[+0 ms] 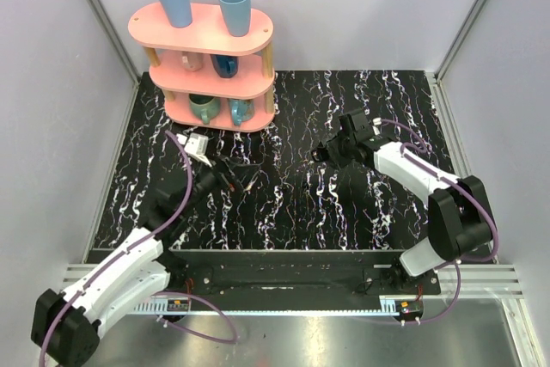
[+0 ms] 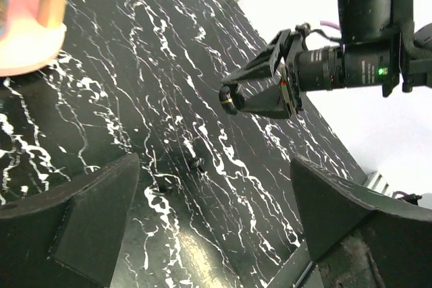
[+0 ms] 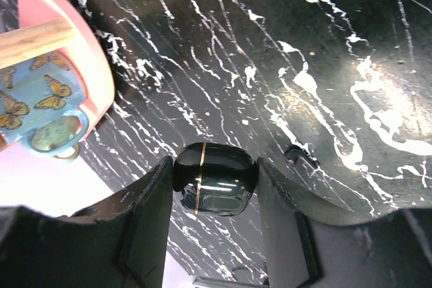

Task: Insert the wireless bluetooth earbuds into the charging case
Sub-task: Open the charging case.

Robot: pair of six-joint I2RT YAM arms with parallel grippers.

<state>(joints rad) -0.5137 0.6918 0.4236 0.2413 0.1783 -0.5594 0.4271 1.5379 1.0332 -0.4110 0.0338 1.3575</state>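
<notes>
Your right gripper (image 3: 214,193) grasps the charging case (image 3: 216,175) between its fingers, lid shut. Your left gripper (image 2: 214,166) hangs wide open, empty. The earbuds lie on the table. Next, probably: open the lid.

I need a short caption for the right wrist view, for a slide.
Right gripper grips the black charging case between its fingers over the marbled table.

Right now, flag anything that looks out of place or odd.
The charging case is closed, pinched in the right gripper and seemingly clear of the table. The earbuds are visible on the table. Nothing looks spilled or damaged.
</notes>
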